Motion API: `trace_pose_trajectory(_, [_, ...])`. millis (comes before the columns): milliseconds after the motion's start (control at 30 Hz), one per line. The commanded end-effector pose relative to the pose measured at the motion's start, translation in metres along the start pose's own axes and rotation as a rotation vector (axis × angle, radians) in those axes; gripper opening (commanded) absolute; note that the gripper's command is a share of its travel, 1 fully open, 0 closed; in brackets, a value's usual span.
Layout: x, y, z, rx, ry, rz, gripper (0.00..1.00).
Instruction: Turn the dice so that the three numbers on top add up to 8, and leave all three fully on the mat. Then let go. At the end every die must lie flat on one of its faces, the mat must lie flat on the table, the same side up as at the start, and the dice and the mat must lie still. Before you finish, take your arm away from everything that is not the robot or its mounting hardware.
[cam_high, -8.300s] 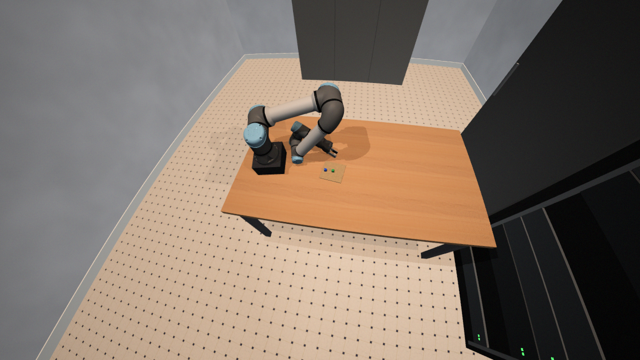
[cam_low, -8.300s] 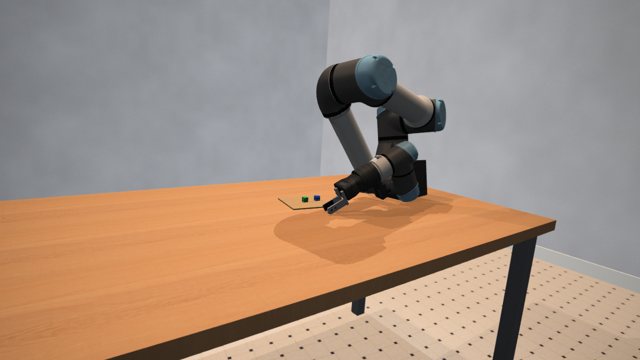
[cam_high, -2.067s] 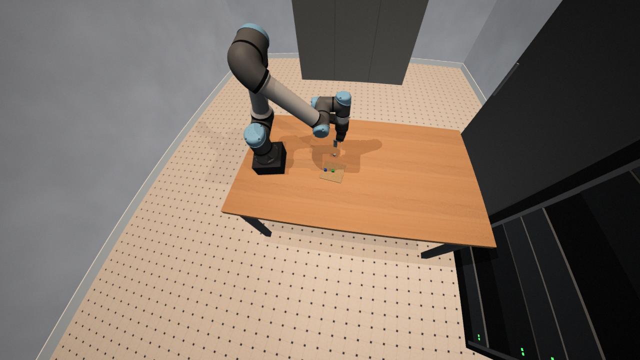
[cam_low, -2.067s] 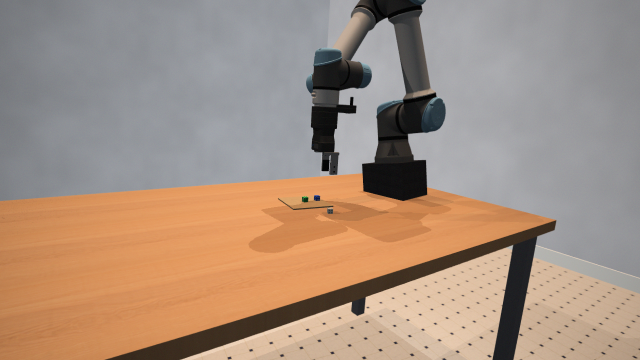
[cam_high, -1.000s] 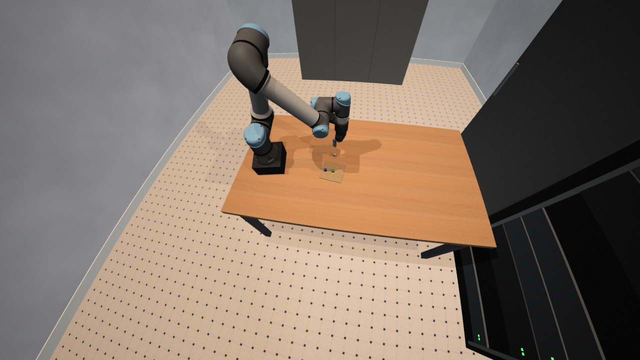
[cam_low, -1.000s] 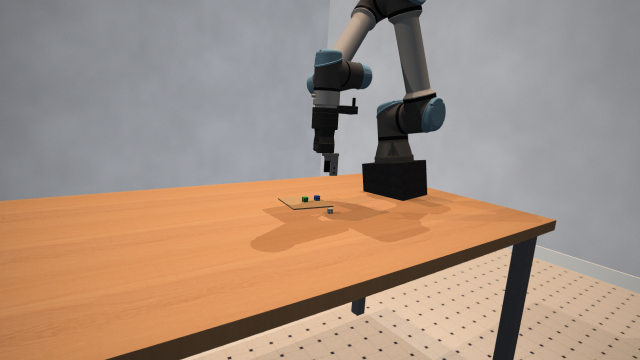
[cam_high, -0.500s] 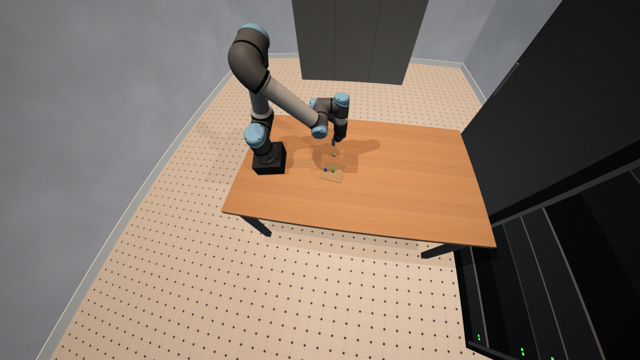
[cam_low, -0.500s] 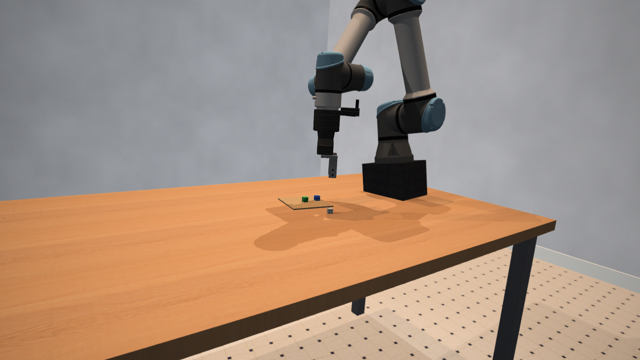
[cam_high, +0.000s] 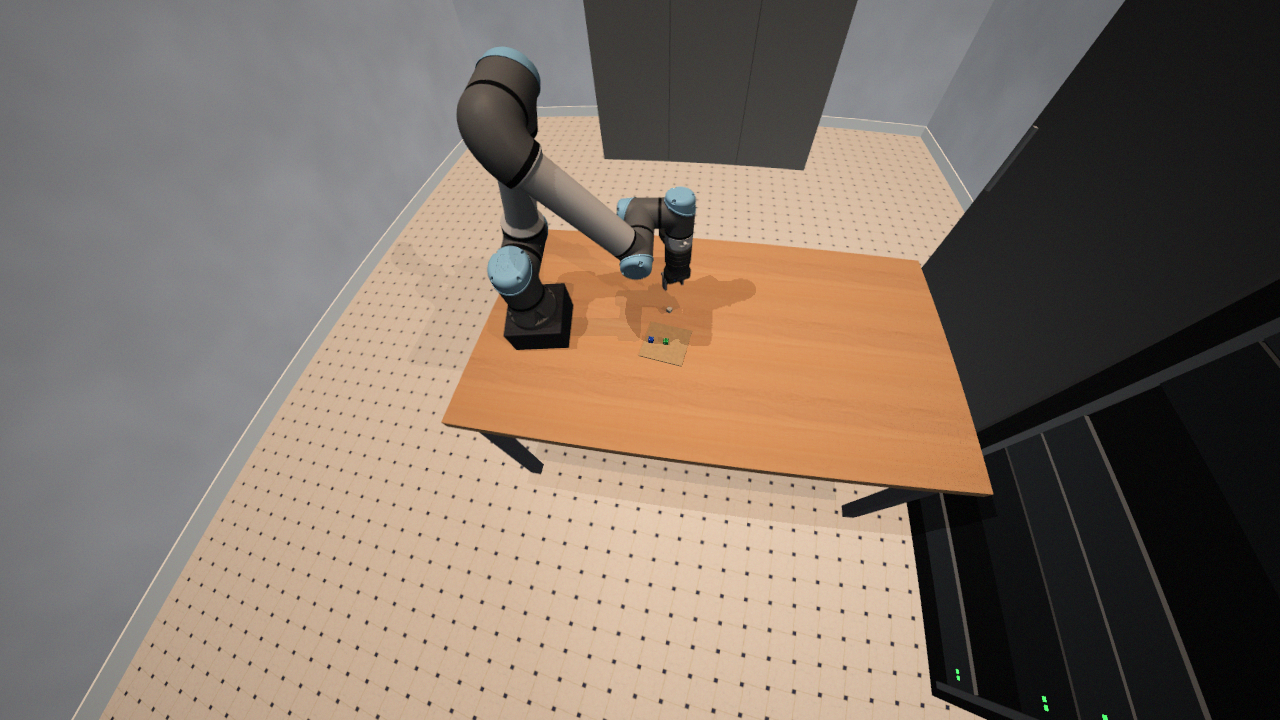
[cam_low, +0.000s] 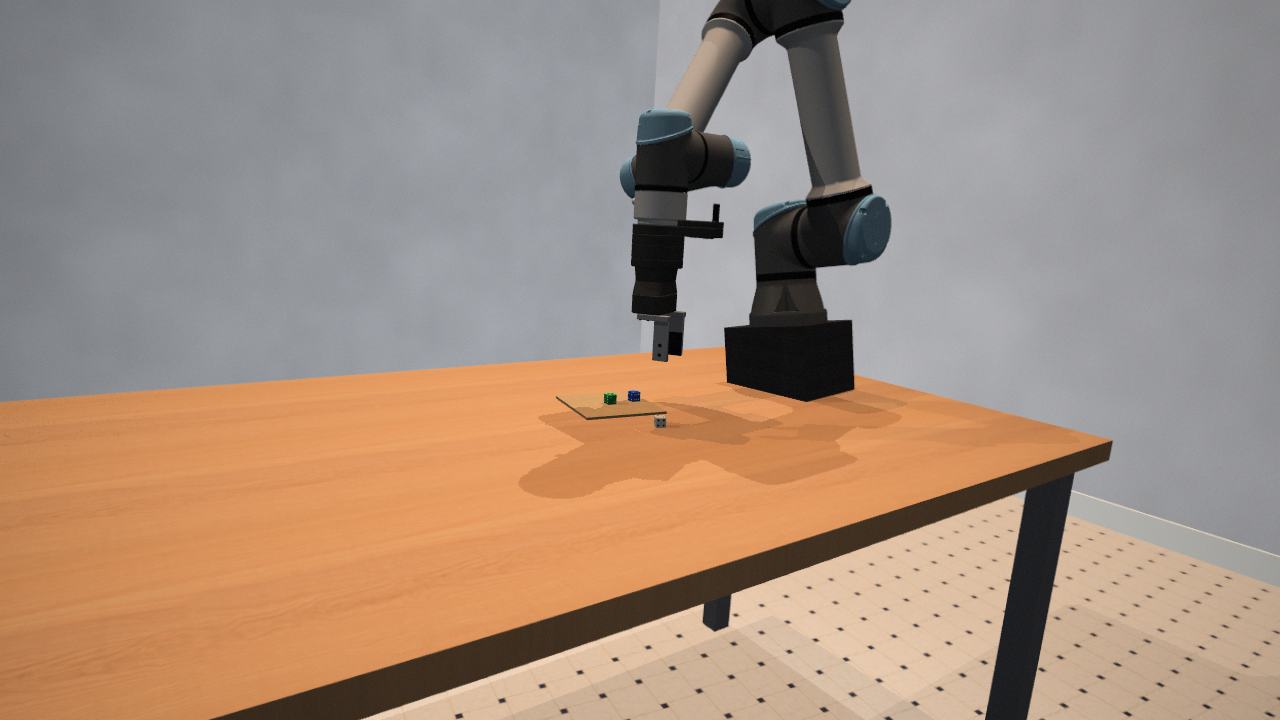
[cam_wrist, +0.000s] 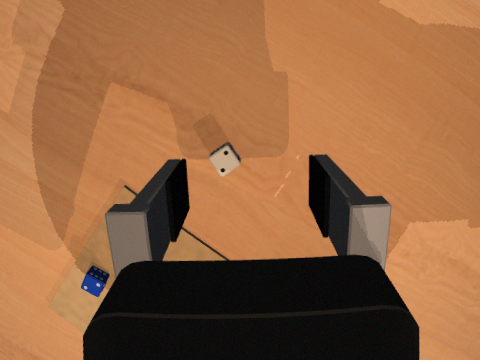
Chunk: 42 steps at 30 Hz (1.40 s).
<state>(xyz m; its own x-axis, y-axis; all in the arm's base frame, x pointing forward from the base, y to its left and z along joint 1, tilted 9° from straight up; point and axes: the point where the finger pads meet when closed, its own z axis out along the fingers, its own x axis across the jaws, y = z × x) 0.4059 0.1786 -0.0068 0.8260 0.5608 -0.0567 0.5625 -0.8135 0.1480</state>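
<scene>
The small white cube die with black dots (cam_high: 668, 308) (cam_low: 659, 421) (cam_wrist: 224, 160) shows two on top. It sits on the brown wooden bench (cam_high: 805, 358) (cam_low: 358, 501) (cam_wrist: 360, 90), near the thin tan square mat (cam_high: 663, 356) (cam_low: 590, 411) (cam_wrist: 85, 300), toward the bench's back edge in the top view. The blue cube die (cam_high: 650, 339) (cam_low: 633, 395) (cam_wrist: 95, 281) and green cube die (cam_high: 665, 341) (cam_low: 609, 398) are on the mat. The black and gray metal gripper (cam_high: 673, 284) (cam_low: 667, 356) (cam_wrist: 248, 182) hangs above, spread wide.
</scene>
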Motion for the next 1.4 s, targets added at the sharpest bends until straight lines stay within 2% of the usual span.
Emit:
trace_pose_trajectory(0, [0.002,-0.002,0.003,-0.005,-0.001,0.174,1.00])
trace_pose_trajectory(200, [0.004,-0.003,0.005,-0.005,0.000,0.344,1.00])
trace_pose_trajectory(267, [0.004,-0.003,0.005,-0.005,0.000,0.344,1.00])
trace_pose_trajectory(700, [0.006,-0.003,0.013,-0.005,0.001,0.780,1.00])
trace_pose_trajectory(833, [0.006,-0.003,0.014,-0.005,0.001,0.831,1.00])
trace_pose_trajectory(1167, [0.005,0.000,0.019,-0.005,0.002,1.176,1.00])
trace_pose_trajectory(1367, [0.004,0.001,0.021,-0.005,0.002,1.302,1.00])
